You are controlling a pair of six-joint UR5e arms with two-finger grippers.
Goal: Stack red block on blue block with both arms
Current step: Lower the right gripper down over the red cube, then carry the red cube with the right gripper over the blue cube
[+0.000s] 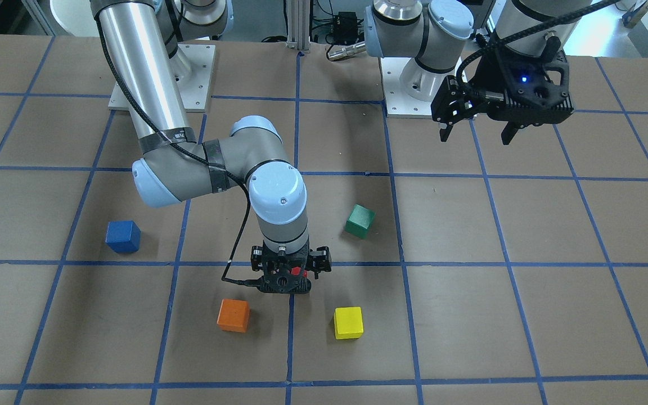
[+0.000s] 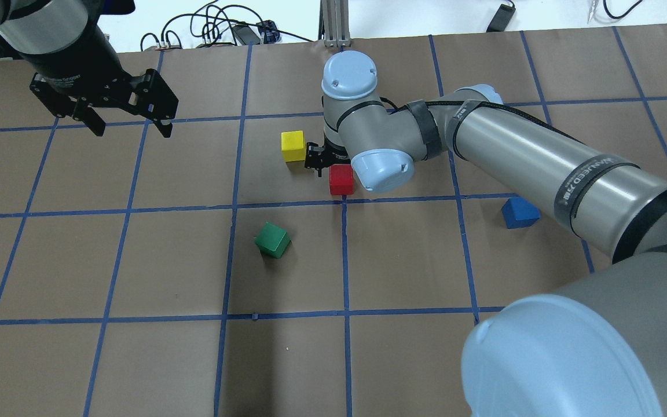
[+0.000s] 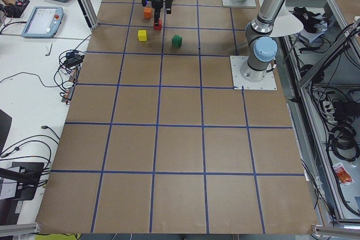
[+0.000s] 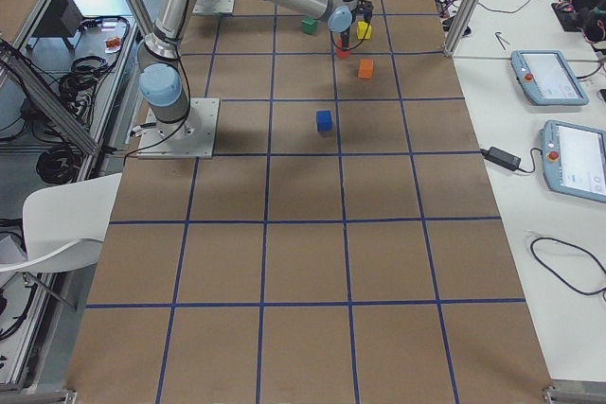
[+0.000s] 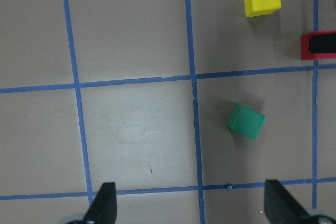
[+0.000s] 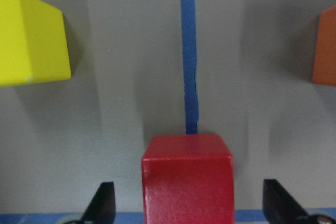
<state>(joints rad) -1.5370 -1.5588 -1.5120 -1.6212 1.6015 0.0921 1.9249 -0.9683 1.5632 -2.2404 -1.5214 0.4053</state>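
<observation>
The red block (image 6: 186,177) sits on the table on a blue tape line. My right gripper (image 6: 191,203) is open and low over it, with a finger on each side and a gap on both. In the front-facing view only a bit of the red block (image 1: 297,272) shows under the right gripper (image 1: 290,278). The blue block (image 1: 123,236) stands alone farther toward my right side and also shows in the overhead view (image 2: 520,212). My left gripper (image 2: 128,124) is open and empty, high above the table, far from the blocks.
A yellow block (image 1: 348,323) and an orange block (image 1: 233,315) flank the right gripper on the far side. A green block (image 1: 359,221) lies tilted nearer the robot, toward the left arm. Arm base plates (image 1: 161,79) sit at the robot's edge.
</observation>
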